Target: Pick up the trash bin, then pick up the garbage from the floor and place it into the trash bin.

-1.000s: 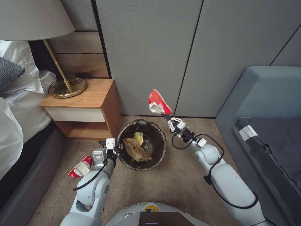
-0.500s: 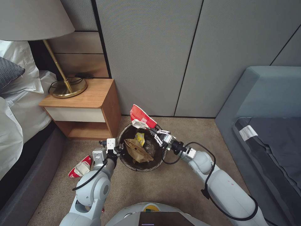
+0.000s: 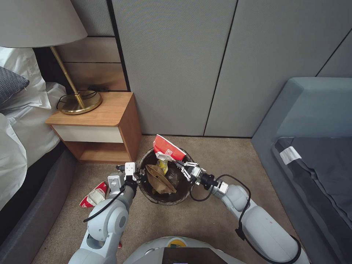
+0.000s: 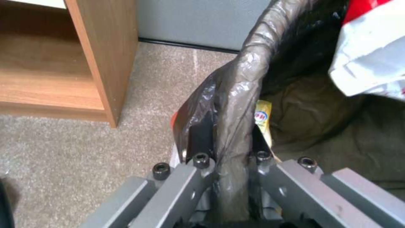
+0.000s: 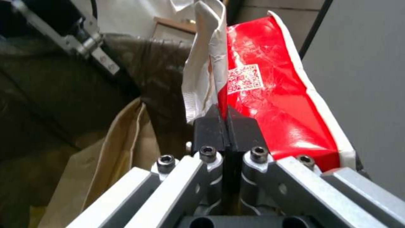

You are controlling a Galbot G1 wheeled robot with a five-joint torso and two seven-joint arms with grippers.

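The trash bin [image 3: 161,201], round with a dark bag over its rim, sits on the carpet in front of me. My left gripper [image 3: 137,176] is shut on the near-left rim [image 4: 236,95], one finger inside and one outside. My right gripper [image 3: 178,164] is shut on a red-and-white wrapper [image 3: 167,146], holding it over the bin's far rim. In the right wrist view the fingertips [image 5: 226,118] pinch the wrapper's folded edge [image 5: 270,104]. Inside the bin lie a brown paper bag [image 3: 158,179] and a yellow wrapper [image 3: 162,165]. Another red-and-white wrapper [image 3: 94,196] lies on the floor left of my left arm.
A wooden nightstand [image 3: 99,124] with a brass lamp [image 3: 79,102] stands just left of the bin, and a bed [image 3: 18,139] lies beyond it. A grey sofa [image 3: 311,146] fills the right side. The panelled wall [image 3: 183,73] is close behind the bin.
My right gripper has carried the red-and-white wrapper left and down, from near the wall to over the bin's far rim. My left gripper has kept its hold on the rim.
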